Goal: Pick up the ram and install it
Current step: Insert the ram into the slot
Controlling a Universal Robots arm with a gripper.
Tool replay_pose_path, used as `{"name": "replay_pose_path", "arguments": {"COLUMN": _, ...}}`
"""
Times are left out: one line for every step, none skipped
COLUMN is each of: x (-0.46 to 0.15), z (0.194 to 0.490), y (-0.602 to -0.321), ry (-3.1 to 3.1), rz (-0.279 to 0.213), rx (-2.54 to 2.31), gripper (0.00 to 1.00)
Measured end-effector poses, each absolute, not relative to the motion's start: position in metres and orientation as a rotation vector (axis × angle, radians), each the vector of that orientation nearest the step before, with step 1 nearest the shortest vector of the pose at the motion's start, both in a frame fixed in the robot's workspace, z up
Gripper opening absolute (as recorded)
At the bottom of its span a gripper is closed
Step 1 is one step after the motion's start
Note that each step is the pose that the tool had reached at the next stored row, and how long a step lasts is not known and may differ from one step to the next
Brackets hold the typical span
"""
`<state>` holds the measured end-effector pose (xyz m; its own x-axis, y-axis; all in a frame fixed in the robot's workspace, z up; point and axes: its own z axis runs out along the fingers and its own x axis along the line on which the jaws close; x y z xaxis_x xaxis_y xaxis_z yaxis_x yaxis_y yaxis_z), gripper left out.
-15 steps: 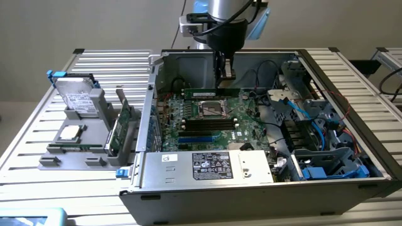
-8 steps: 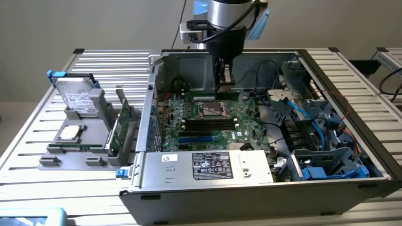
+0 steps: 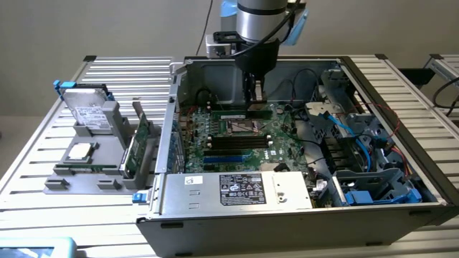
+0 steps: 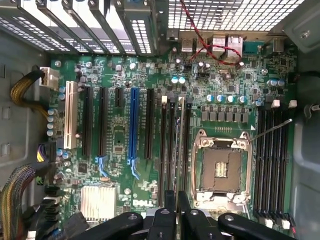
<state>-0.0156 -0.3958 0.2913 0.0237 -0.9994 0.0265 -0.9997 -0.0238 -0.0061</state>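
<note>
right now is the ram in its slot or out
Cannot tell: the ram stands on edge at the slots, gripped by the tool.

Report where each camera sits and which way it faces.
Exterior view: off the arm, raised above the open case, looking down into it; shows the arm and gripper.
Wrist view: on the wrist, looking along the gripper at the motherboard; shows the black fingers closed on the ram.
Shared: motherboard, ram, CPU socket.
</note>
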Motion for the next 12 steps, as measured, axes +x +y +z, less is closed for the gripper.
{"name": "replay_pose_path", "arguments": {"x": -0.016, "z": 0.289, "y": -0.396, "ry": -2.185, "rz": 0.036, "rx": 2.237, "gripper": 0.14}}
{"name": "replay_pose_path", "arguments": {"x": -0.016, "z": 0.288, "y": -0.396, "ry": -2.185, "rz": 0.036, "rx": 2.237, "gripper": 0.14}}
{"name": "replay_pose_path", "arguments": {"x": -0.016, "z": 0.286, "y": -0.396, "ry": -2.185, "rz": 0.036, "rx": 2.237, "gripper": 0.14}}
{"name": "replay_pose_path", "arguments": {"x": -0.016, "z": 0.284, "y": -0.396, "ry": -2.185, "rz": 0.036, "rx": 2.237, "gripper": 0.14}}
{"name": "replay_pose_path", "arguments": {"x": -0.016, "z": 0.282, "y": -0.396, "ry": -2.185, "rz": 0.036, "rx": 2.237, "gripper": 0.14}}
{"name": "replay_pose_path", "arguments": {"x": -0.016, "z": 0.28, "y": -0.396, "ry": -2.185, "rz": 0.036, "rx": 2.237, "gripper": 0.14}}
{"name": "replay_pose_path", "arguments": {"x": -0.016, "z": 0.278, "y": -0.396, "ry": -2.185, "rz": 0.036, "rx": 2.237, "gripper": 0.14}}
{"name": "replay_pose_path", "arguments": {"x": -0.016, "z": 0.277, "y": -0.396, "ry": -2.185, "rz": 0.036, "rx": 2.237, "gripper": 0.14}}
{"name": "replay_pose_path", "arguments": {"x": -0.016, "z": 0.275, "y": -0.396, "ry": -2.185, "rz": 0.036, "rx": 2.237, "gripper": 0.14}}
{"name": "replay_pose_path", "arguments": {"x": -0.016, "z": 0.273, "y": -0.396, "ry": -2.185, "rz": 0.036, "rx": 2.237, "gripper": 0.14}}
{"name": "replay_pose_path", "arguments": {"x": -0.016, "z": 0.271, "y": -0.396, "ry": -2.185, "rz": 0.036, "rx": 2.237, "gripper": 0.14}}
{"name": "replay_pose_path", "arguments": {"x": -0.016, "z": 0.27, "y": -0.396, "ry": -2.185, "rz": 0.036, "rx": 2.237, "gripper": 0.14}}
